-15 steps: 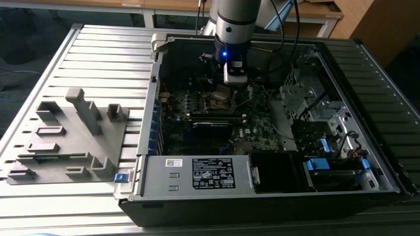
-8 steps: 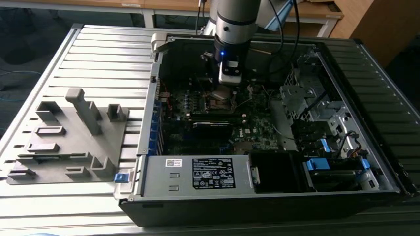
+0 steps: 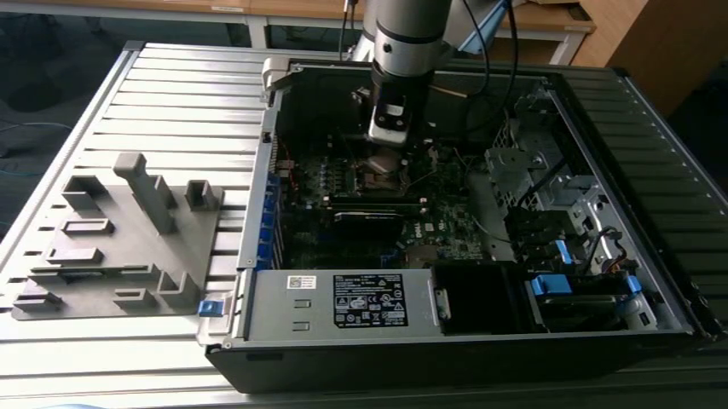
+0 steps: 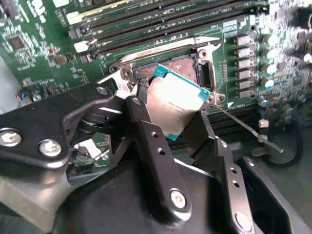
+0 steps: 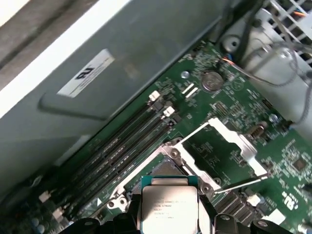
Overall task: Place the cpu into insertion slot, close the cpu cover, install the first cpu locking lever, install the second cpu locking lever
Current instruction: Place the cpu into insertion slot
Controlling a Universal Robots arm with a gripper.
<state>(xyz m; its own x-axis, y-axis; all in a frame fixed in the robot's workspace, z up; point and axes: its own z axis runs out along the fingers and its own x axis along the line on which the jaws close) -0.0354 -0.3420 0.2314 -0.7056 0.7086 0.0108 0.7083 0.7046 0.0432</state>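
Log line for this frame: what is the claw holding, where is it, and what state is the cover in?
claw: shut on cpu | cpu: over the socket, not seated | cpu cover: swung open

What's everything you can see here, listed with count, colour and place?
computer case: one, black, open on the table
fixture block: one, grey, exterior view's left
motherboard: one, green, inside the case
socket: one, dark, open on the motherboard
cpu cover: one, silver, swung open beside the socket
locking lever: one, silver wire, angling out from the socket
cpu: one, silver-grey, over the socket
tool: one, black, shut on the cpu
arm: one, grey, above the case
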